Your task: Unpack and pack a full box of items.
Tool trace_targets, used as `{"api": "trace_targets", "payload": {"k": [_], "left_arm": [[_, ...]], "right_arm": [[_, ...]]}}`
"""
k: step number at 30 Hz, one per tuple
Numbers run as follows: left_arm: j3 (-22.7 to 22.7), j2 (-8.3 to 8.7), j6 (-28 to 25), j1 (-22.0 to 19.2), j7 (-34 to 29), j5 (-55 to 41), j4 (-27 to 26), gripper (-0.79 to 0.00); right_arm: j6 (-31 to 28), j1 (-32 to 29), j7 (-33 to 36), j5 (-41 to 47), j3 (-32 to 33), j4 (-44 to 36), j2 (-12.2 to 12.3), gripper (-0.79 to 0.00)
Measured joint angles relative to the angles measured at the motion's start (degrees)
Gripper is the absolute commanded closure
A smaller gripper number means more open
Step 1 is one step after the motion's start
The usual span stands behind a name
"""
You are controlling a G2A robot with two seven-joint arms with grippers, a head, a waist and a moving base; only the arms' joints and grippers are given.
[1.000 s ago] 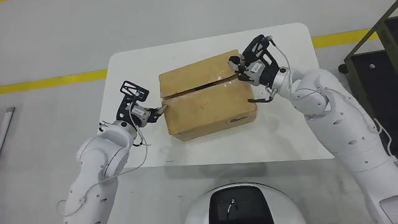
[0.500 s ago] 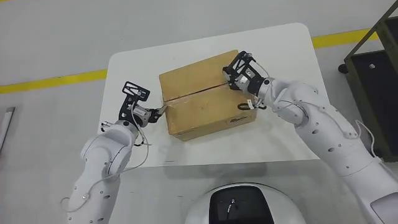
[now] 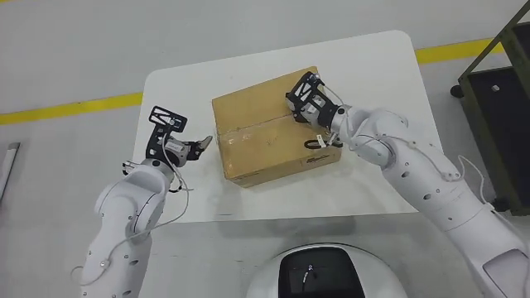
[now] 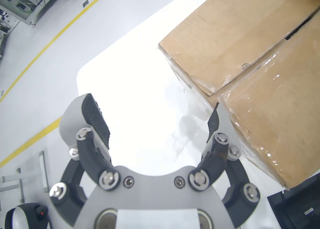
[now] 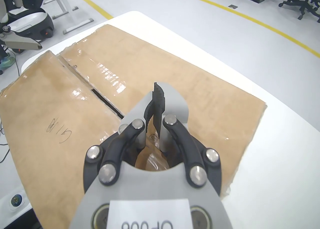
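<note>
Surface: white tabletop (image 3: 381,66) on a grey floor (image 3: 248,8) marked with yellow lines.
Box: cardboard box (image 3: 257,149) at the tabletop's centre, flaps down.
Long axis: runs left to right, slightly skewed. The seam (image 3: 248,126) between the flaps follows it.
Right jaws: pressed together and holding nothing, over the box top at the seam's right end. Contact with the flap cannot be told.
Left jaws: spread wide and empty, over bare tabletop just beside the box's left end, not touching it.
Nearer arm: right. It is judged better placed to lift a flap.
Left wrist view: torn clear tape (image 4: 260,82) on the box's left end.
Right wrist view: a dark slot (image 5: 106,103) in the seam just left of the right jaws.
</note>
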Motion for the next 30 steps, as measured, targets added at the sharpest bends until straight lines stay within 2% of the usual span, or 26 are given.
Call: {"api": "trace_targets", "payload": {"k": [6, 23, 26, 30], "left_arm": [[-3.92, 0.35, 0.2, 3.55, 0.73, 0.23, -0.48, -0.785], [-3.88, 0.34, 0.15, 3.56, 0.75, 0.24, -0.45, -0.785], [-3.18, 0.47, -0.87, 4.42, 2.0, 3.36, 0.85, -0.785], [-0.94, 0.5, -2.39, 5.28, 5.16, 9.15, 5.09, -0.785]], "right_arm": [[0.65, 0.23, 0.63, 0.69, 0.09, 0.29, -0.45, 0.0], [1.35, -0.41, 3.17, -1.02, 0.4, 0.12, -1.06, 0.0], [2.04, -0.13, 3.22, -0.76, 0.33, 0.34, -1.33, 0.0], [2.41, 0.06, 3.36, -0.8, 0.14, 0.61, -1.65, 0.0]]}}
